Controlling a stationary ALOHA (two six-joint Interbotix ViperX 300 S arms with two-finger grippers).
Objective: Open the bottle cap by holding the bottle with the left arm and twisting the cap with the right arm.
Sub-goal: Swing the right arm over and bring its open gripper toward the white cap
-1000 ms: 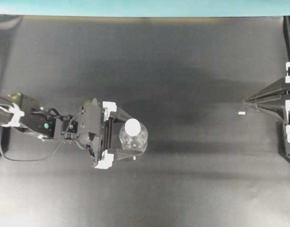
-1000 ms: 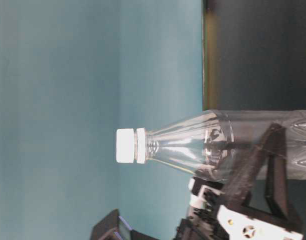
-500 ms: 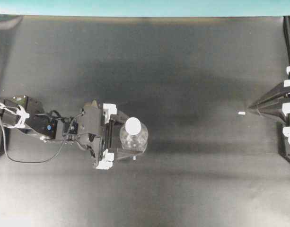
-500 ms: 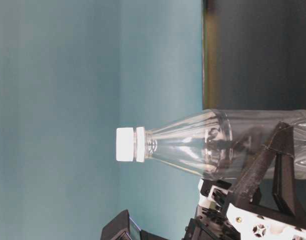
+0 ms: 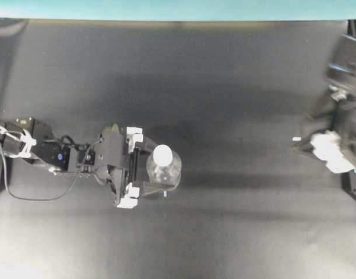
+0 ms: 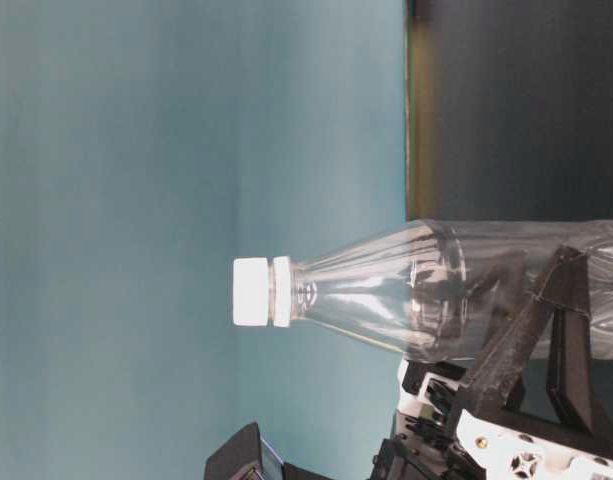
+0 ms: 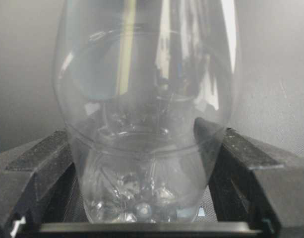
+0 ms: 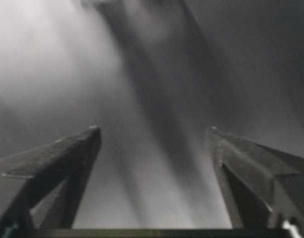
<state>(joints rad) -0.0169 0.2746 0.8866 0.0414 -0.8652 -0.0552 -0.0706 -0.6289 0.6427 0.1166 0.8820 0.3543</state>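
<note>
Upright on the table (image 5: 224, 116), the bottle (image 5: 164, 170) stands clamped low on its body by the left arm (image 5: 79, 158) jaws, while the right arm (image 5: 331, 148), jaws spread and empty, should descend squarely over the bottle cap (image 5: 162, 155) before closing.

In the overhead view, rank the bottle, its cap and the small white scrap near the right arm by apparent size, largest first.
1. The bottle, widest outline.
2. The bottle cap, a smaller circle, though nearest the camera.
3. The small white scrap, a tiny sliver.
</note>
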